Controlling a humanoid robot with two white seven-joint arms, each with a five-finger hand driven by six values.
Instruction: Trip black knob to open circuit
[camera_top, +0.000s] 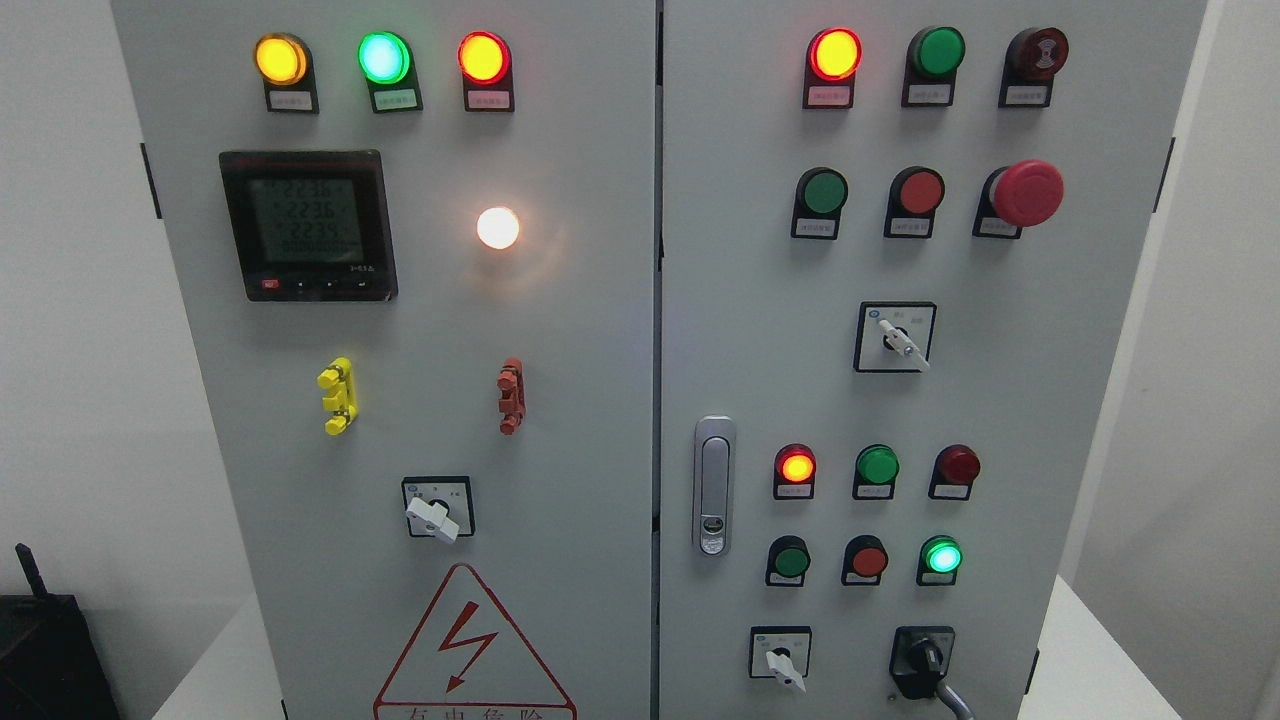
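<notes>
Only the tip of one of my hands is in the shot, so I can't tell if they're open, clenched or holding anything.

Closest to me, at the bottom of the right door (1000, 400), is the black knob (922, 660), low and toward the door's right side. Its handle is tilted down and to the right, and the grey tip of my hand shows below it. Just to its left is a small white selector switch (780, 665), also pointing down-right. On the left door (580, 400) at the same level there's the red warning triangle (470, 645) with the lightning bolt. Off in the lower left corner is a black box (45, 650) with a stubby antenna.

Going up, there's a lit green lamp (941, 556) with a green and a red button to its left, then a lit red lamp (796, 466). The silver door latch (713, 485) sits at the right door's left edge. The left door has a white rotary switch (435, 515), with a yellow clip (337, 396) and a red clip (511, 396) above it.

Further up are another selector (897, 338), the red mushroom stop button (1025, 192), a glowing white lamp (498, 228) and the digital meter (308, 225), readout too blurry to trust.

Along the top, the left door has amber (280, 58), green (384, 57) and red (484, 57) lamps, all lit. Behind it all is a plain white wall (60, 300).
</notes>
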